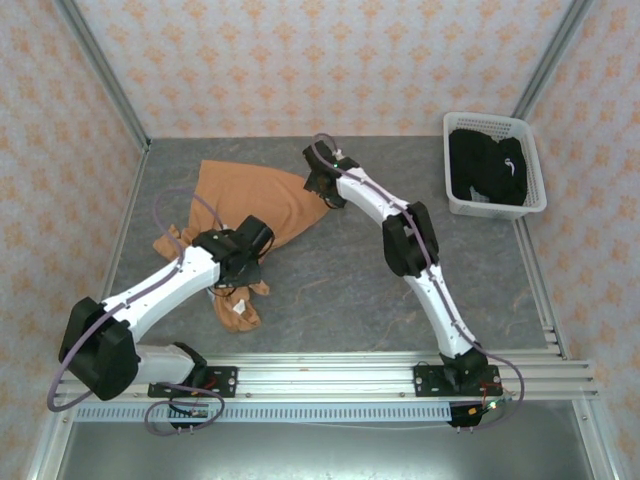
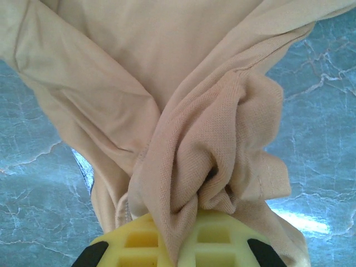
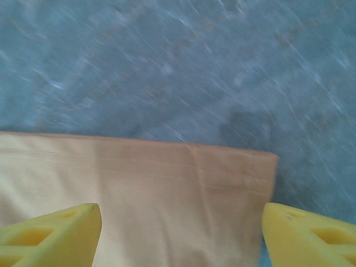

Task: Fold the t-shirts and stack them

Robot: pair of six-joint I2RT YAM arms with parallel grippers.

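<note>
**One pincer has the orange shirt, the other waits over its corner**

The left pincer (image 2: 178, 245) is shut tight on a bunch of the orange t-shirt (image 2: 167, 83). In its own camera the cloth pokes up between the yellow fingers and fans out toward 12 o'clock. Seen from above, most of the shirt lies toward 11 and 12 o'clock from this pincer. A small tail lies toward 6 o'clock. Most of it rests on the grey table (image 1: 350, 290).

The right pincer (image 3: 181, 222) has its fingers wide apart and holds nothing. In its own camera the shirt's flat hem runs across from 9 o'clock to 3 o'clock, just past the fingers. The hem's corner sits near the right-hand finger, at about 2 o'clock. I cannot tell if the fingers touch the cloth.

From above, the right pincer is at about 2 o'clock from the left one, and the shirt lies between them. So the right arm is the nearer one to this corner. I think it should go down and pinch the hem there. Then the two can pull apart along that line to spread the shirt flat.

The black t-shirt (image 1: 480, 170) lies in the white basket (image 1: 495, 208), at 3 o'clock from the right pincer and well apart.
</note>
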